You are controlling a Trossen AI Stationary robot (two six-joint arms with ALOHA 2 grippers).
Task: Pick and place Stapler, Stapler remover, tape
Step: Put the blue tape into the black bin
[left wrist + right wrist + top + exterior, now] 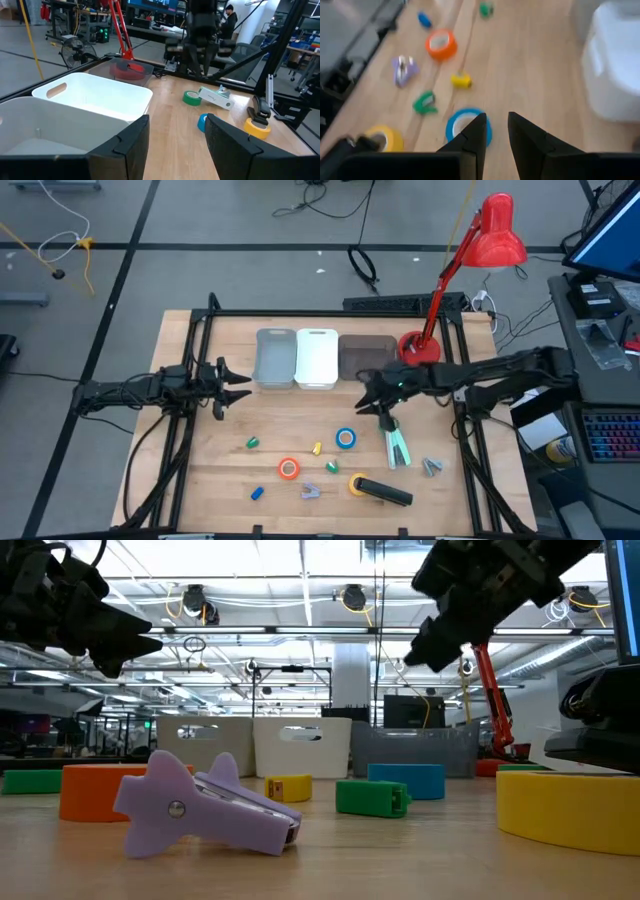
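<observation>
Pale wood planks make the tabletop (300, 420), w/ three smooth plastic bins at the far edge: grey (275, 358), white (317, 357) and a dark see-through one (366, 355). The tape rolls are flat rings: blue (346, 439) mid-table, orange (289, 469) nearer and left of it, yellow (357, 484) touching the black stapler (386, 492) at the near edge. A mint-green stapler (398, 447) lies just right of the blue roll. The lilac staple remover (205, 805), winged w/ a metal rivet, fills the low view but is a speck from above. The green roll shows clearly only from the left wrist, beside the mint stapler (216, 96). Left gripper (233, 386) hovers at the left by the grey bin, fingers apart, empty. Right gripper (385, 420) hangs well above the table, left of the mint stapler, fingers narrowly apart, prob. holding nothing; its wrist view is blurred.
</observation>
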